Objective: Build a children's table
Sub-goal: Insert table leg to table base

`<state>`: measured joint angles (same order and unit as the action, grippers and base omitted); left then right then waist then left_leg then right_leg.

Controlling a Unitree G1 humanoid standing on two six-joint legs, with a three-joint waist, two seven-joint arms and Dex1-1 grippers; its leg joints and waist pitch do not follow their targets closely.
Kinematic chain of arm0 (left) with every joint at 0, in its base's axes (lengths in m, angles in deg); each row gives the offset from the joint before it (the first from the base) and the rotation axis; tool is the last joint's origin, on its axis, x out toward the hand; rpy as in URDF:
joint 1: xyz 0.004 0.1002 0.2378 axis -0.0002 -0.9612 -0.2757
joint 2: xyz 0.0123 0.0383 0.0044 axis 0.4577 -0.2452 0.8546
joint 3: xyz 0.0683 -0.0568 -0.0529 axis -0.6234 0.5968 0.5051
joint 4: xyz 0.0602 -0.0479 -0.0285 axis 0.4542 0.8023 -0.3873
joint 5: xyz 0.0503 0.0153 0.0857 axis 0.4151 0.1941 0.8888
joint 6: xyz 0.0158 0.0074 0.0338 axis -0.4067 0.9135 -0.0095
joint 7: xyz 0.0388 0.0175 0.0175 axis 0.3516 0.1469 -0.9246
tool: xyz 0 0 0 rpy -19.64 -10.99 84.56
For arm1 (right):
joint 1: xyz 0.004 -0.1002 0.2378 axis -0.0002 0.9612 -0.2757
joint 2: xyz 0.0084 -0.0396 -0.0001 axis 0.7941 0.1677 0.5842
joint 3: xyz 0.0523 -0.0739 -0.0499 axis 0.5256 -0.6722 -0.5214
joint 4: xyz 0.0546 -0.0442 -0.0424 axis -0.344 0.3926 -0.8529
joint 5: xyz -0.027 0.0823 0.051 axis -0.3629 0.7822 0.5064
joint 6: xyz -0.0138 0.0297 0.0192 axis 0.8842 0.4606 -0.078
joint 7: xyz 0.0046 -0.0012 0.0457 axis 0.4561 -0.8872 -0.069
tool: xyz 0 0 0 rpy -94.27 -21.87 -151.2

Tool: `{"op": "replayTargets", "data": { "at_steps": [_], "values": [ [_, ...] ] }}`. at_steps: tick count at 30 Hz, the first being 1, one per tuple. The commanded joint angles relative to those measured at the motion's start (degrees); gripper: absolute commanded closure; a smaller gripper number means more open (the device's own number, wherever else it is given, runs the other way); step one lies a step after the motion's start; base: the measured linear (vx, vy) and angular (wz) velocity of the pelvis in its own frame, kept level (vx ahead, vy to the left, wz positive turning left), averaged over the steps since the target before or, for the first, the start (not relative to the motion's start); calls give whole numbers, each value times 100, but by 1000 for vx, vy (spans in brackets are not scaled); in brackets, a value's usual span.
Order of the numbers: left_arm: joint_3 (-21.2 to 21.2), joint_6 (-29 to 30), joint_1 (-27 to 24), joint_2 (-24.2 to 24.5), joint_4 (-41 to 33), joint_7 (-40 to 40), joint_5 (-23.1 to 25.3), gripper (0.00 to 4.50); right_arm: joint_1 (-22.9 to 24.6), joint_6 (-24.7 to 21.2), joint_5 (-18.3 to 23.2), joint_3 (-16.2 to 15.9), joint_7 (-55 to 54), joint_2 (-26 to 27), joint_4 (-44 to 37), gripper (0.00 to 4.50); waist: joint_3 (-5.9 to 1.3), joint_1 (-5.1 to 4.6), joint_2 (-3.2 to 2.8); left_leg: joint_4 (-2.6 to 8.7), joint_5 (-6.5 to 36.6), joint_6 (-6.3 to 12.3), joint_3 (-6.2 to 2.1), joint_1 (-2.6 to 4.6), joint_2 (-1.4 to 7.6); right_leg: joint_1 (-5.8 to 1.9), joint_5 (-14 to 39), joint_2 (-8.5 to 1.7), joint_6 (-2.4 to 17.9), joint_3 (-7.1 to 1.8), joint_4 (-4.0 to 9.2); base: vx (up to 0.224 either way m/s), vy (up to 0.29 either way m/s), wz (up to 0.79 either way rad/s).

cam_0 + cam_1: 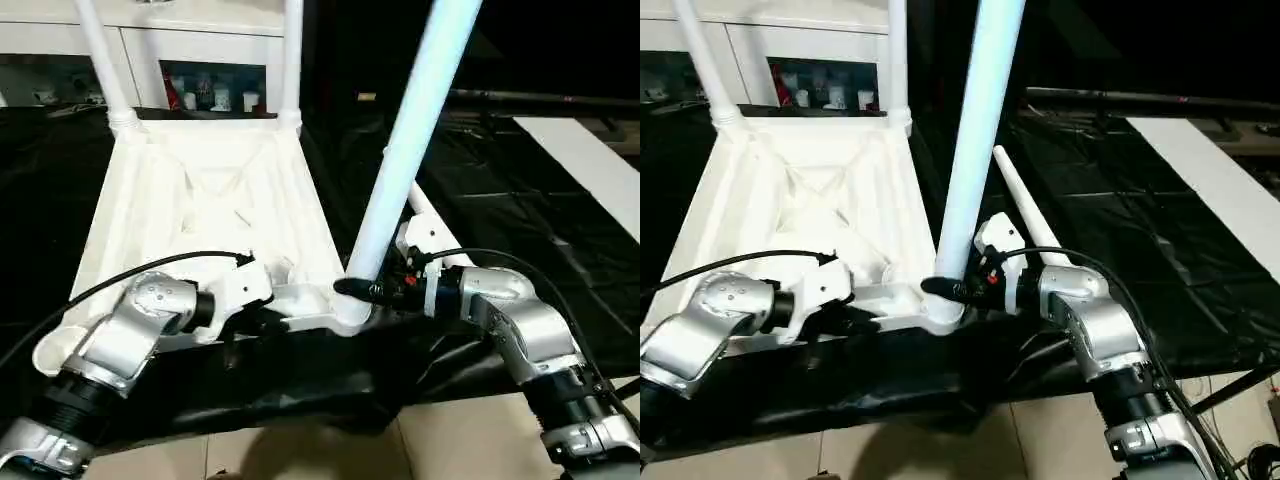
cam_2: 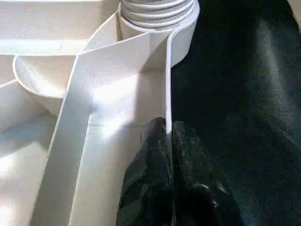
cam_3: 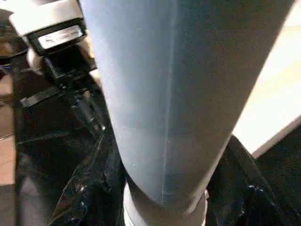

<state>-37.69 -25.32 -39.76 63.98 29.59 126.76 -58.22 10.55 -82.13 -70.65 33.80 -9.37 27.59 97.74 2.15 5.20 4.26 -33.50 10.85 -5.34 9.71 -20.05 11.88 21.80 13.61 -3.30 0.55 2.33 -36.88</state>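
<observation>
An upturned white plastic tabletop (image 1: 205,215) is lying ribbed side up on a work surface draped in black sheeting (image 1: 520,235), its underside crossed by moulded ribs that are running toward round sockets at the corners. Two white tube legs (image 1: 100,55) are already standing in the far corner sockets, rising out of the top of the head views. A third leg (image 1: 410,130), tinted pale blue by the light, is leaning slightly as it is sitting in the near right corner socket (image 1: 350,310), while a fourth leg (image 1: 1025,210) is lying loose on the sheeting just beside that corner.

The left gripper (image 2: 168,141) is reaching in from the near left, its black fingers (image 2: 148,160) pinched together on the thin near rim of the tabletop, close to the ridged socket seen in the left wrist view. The right gripper (image 1: 360,288) is coming in level from the right, its jaws clamped around the base of the leaning leg just above the socket; the right wrist view is looking straight at that tube. Both silver forearms are angling inward from the bottom corners.

Behind the table a white glass-door cabinet (image 1: 215,60) is holding small items, and a white board (image 1: 590,165) is resting at the far right. Pale floor tiles (image 1: 330,455) are showing below the sheeting.
</observation>
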Motion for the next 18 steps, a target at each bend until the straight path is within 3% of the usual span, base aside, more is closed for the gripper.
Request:
{"op": "replayTargets", "data": {
  "at_steps": [1,8,18],
  "values": [
    [-101,-187,69,13,-85,380,-239,450,252,-138,-148,-496,420,4,645,264,-242,-6,-120,416,1104,-24,-24,36,146,-191,499,-411,1154,-248,471,0,0,0],
    [-240,-408,191,285,27,742,-70,450,29,309,-395,-690,796,45,1197,265,-259,6,-103,416,1027,-26,-22,39,146,-213,155,-414,1292,-240,435,0,0,0],
    [-178,-521,312,333,236,655,97,450,-223,1004,-879,-1043,1047,79,1682,265,-222,17,-83,468,1446,-135,-42,57,170,-168,1037,-439,1127,-254,511,0,0,0]
  ]
}}
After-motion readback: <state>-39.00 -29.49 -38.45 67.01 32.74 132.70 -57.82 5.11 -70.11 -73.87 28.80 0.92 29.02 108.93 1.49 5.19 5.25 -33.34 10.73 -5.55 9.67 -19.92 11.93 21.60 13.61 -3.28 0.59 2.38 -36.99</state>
